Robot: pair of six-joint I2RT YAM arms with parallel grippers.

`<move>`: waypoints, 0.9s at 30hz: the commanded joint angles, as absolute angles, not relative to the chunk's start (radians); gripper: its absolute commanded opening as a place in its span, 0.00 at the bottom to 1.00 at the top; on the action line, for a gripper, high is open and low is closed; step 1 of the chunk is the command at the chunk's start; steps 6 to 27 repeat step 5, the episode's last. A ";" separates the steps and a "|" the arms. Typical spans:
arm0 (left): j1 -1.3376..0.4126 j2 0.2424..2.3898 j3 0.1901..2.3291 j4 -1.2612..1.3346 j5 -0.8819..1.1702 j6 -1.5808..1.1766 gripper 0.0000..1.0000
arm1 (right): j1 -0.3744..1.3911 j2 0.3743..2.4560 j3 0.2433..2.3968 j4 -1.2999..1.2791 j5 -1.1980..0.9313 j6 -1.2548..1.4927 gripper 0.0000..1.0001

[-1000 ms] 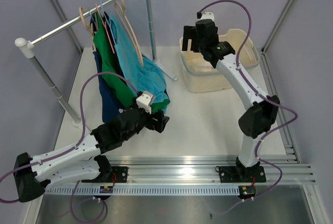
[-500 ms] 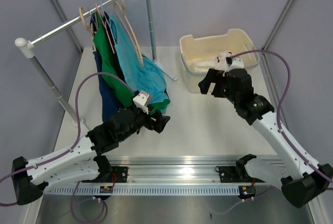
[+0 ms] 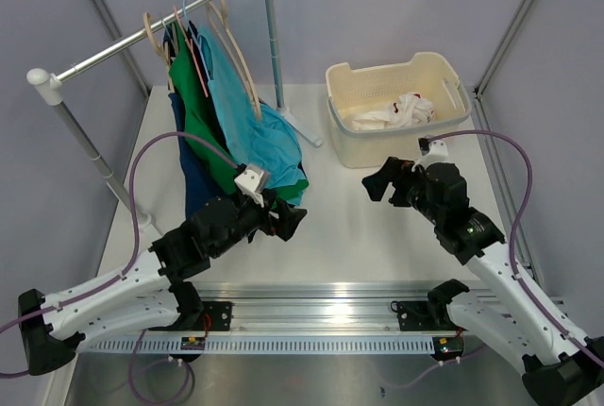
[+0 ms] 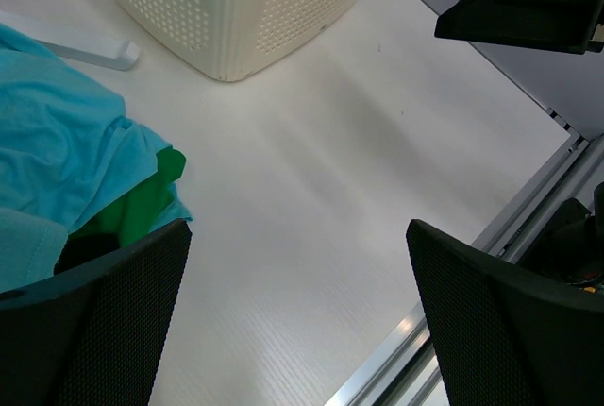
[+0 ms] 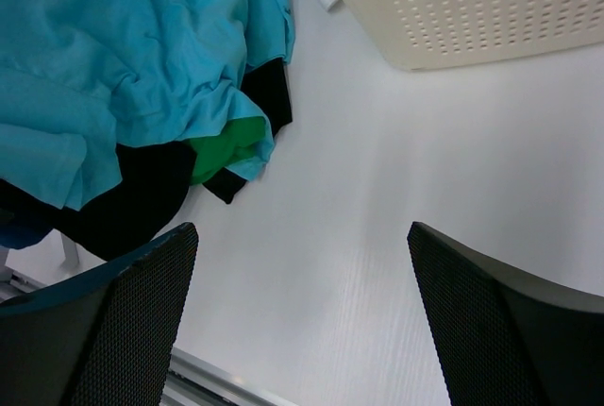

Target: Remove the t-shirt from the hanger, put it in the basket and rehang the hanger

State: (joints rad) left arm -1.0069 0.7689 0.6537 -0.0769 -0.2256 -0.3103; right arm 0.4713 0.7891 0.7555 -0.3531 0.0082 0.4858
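White table (image 3: 349, 227), t-shirt (image 3: 396, 111) in basket (image 3: 392, 71) beyond right gripper (image 3: 374, 182)

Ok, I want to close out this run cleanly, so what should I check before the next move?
1. T-shirt lying in the basket: ok.
2. Hanger bare, hooked on the rail: ok.
3. Left gripper open and empty: ok.
4. Right gripper open and empty: ok.
5. Left gripper clear of the hanging shirts: cannot tell.

bright, even light, soft shadows, sharp
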 commanded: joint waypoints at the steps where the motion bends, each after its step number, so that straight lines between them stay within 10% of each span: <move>1: -1.009 0.758 0.650 -0.034 -0.235 -0.298 0.99 | 0.477 0.768 0.747 -0.276 0.023 0.503 0.99; 27: -1.009 0.755 0.649 -0.034 -0.238 -0.298 0.99 | 0.477 0.784 0.758 -0.285 0.029 0.508 1.00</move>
